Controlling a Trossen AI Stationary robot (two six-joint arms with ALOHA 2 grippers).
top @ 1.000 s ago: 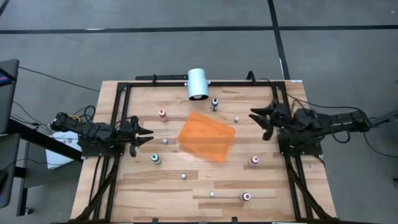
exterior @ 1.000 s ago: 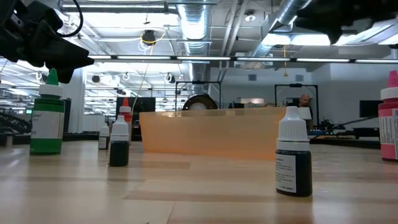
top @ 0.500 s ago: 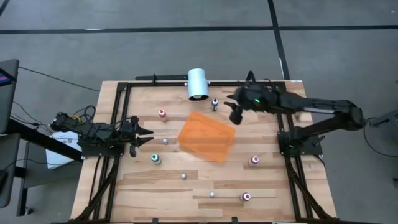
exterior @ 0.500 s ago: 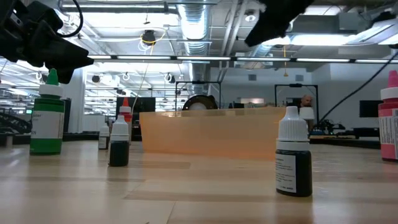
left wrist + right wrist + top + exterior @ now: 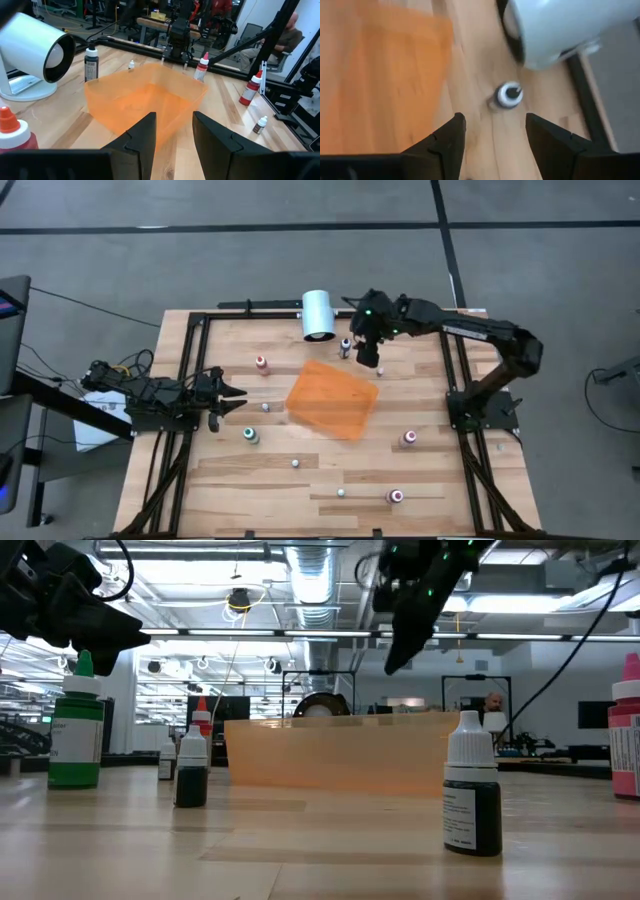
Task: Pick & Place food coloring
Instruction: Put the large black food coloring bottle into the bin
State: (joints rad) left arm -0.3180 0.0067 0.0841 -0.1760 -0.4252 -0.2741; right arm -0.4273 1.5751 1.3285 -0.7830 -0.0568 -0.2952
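With its fingers apart above the dark-topped bottle (image 5: 508,95), the right end effector (image 5: 367,356) should centre on the cap, descend straight, and avoid the white cylinder (image 5: 319,314).

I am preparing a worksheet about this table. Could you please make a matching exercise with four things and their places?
Things:
1. right gripper
2. left gripper
3. white cylinder
4. orange bin

Places:
A. middle of the table
B. far edge, held level on a round base
C. left side of the table, fingers open
D. above the dark-topped bottle, fingers open

Pairs: 1-D, 2-C, 3-B, 4-A
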